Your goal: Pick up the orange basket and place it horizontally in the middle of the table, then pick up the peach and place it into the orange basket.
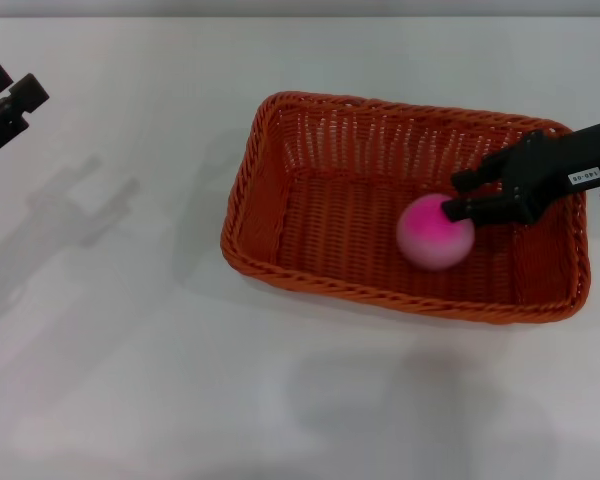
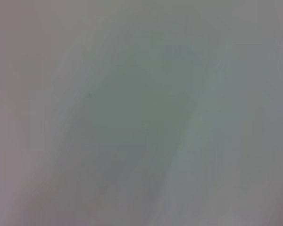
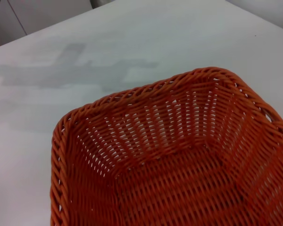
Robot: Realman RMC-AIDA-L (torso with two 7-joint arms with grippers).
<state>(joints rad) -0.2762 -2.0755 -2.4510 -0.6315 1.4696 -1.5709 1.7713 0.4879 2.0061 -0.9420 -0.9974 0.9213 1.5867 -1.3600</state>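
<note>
Peach point(image 1: 435, 232) sits inside the orange basket point(image 1: 310, 215) at centre-right of the frame, touching the right claw point(image 1: 457, 196), whose fingers are apart. Bare desk point(image 1: 130, 350) surrounds the basket. Left claw point(image 1: 5, 105), upper left: empty, whether open or closed unclear. Arm label unreadable.

The orange basket point(image 1: 360, 200) lies on the white bench point(image 1: 130, 350) with its long side running across the head view, right of the middle. It is rectangular with rounded corners, a braided rim and sloping woven sides, burnt orange throughout, standing flat with its opening up. The right wrist view shows one end of it, the slatted walls and woven floor bare there. The peach point(image 1: 435, 232) is inside the basket, toward its right half, over the floor. It is a small round ball, pale pink shading into bright magenta.
</note>
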